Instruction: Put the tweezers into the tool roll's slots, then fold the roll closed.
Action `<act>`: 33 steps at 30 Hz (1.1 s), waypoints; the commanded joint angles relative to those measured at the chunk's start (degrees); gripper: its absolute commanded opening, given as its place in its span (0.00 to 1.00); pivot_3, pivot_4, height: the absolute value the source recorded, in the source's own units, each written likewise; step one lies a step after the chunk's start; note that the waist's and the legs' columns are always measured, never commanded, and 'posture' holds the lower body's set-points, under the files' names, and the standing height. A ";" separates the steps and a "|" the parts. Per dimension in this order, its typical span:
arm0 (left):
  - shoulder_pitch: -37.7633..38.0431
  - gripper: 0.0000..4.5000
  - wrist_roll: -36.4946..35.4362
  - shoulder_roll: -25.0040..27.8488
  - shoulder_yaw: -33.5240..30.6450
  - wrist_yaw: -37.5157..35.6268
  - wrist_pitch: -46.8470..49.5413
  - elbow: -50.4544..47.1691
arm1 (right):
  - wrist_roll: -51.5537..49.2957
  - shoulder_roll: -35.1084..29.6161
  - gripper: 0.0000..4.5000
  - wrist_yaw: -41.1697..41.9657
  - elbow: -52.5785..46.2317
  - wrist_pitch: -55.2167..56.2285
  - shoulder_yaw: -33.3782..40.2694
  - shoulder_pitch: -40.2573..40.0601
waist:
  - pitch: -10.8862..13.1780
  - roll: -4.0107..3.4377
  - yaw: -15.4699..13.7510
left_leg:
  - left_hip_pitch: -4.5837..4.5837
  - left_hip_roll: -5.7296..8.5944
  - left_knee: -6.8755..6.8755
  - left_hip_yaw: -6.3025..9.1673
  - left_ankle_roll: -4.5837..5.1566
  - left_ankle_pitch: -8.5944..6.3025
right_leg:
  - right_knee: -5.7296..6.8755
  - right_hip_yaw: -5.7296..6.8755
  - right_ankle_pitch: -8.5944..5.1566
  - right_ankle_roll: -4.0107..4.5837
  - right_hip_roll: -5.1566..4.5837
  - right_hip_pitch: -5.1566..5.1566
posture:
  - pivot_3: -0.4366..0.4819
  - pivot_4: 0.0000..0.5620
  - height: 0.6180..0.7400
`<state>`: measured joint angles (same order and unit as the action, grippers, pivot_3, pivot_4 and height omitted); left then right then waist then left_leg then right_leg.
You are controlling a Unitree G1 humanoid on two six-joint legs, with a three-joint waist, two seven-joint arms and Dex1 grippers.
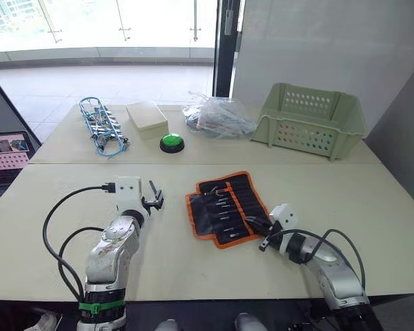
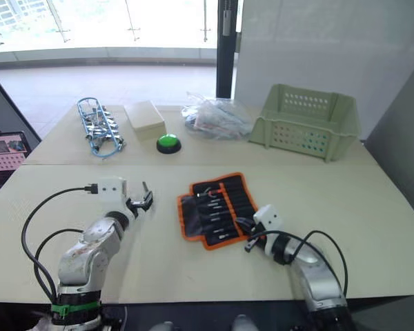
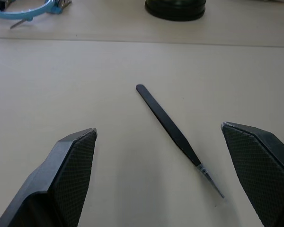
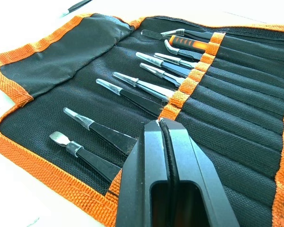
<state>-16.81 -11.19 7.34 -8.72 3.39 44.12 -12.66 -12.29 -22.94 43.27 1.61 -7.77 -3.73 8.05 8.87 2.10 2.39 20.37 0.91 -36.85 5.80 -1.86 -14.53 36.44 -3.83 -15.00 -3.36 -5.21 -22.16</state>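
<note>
The tool roll (image 1: 224,207) lies unfolded on the table, black with orange edging. Several tweezers (image 4: 132,97) sit in its slots (image 4: 217,113), metal tips pointing out. One loose black tweezers (image 3: 173,132) lies flat on the table between the fingers of my left gripper (image 3: 158,128), which is open and not touching it. That gripper (image 1: 154,195) is left of the roll. My right gripper (image 4: 159,124) is shut, its tips over the roll's near slots at the orange band. It reaches in from the roll's right edge (image 1: 254,224).
A pale green perforated basket (image 1: 310,121) stands at the back right. A clear plastic bag (image 1: 217,117), a green button (image 1: 171,143), a beige box (image 1: 146,119) and a blue-wire bundle of clips (image 1: 100,127) line the far table. A laptop (image 1: 7,152) sits off the left edge.
</note>
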 commanded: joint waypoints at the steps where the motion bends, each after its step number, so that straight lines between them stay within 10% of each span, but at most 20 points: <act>1: -2.65 0.99 1.06 -3.08 1.13 3.25 1.99 -0.23 | 0.94 0.15 0.00 0.77 0.82 -2.00 -2.70 -1.91 | 0.00 0.00 -0.02 | 0.02 0.00 0.00 0.01 0.00 0.00 | -0.02 0.00 0.00 0.00 0.00 0.00 | 0.48 0.27 1.00; 9: -6.59 0.99 3.40 -7.44 0.29 8.72 9.38 3.17 | 1.13 0.37 0.00 0.39 1.33 -1.70 -2.60 -1.52 | 0.00 0.00 0.01 | 0.03 0.00 0.00 0.02 0.00 0.00 | -0.07 0.01 0.00 -0.01 0.00 0.01 | 0.48 0.27 1.00; 23: -9.06 0.01 5.35 -6.56 0.19 8.26 11.34 7.72 | 0.90 -0.29 0.00 0.35 0.74 -2.31 -2.33 -1.40 | -0.06 -0.09 -0.11 | -0.04 0.02 0.01 0.02 -0.01 -0.01 | -0.13 0.03 0.01 -0.04 -0.01 0.12 | 0.48 0.27 1.00; 33: -7.73 0.01 6.44 -2.50 0.19 6.18 7.79 6.49 | 0.96 -0.28 0.00 0.44 1.11 -2.24 -2.61 -1.02 | -0.07 -0.11 -0.07 | -0.04 0.03 0.01 0.04 -0.02 0.00 | -0.13 0.03 0.02 -0.05 -0.02 0.12 | 0.48 0.27 1.00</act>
<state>-25.41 -6.12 3.32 -7.67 9.32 52.39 -6.22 -12.31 -23.15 42.62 1.31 -8.03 -3.87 8.37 8.80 1.98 2.32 20.33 0.94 -36.84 5.83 -1.88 -14.54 36.31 -3.80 -14.98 -3.42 -5.23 -22.05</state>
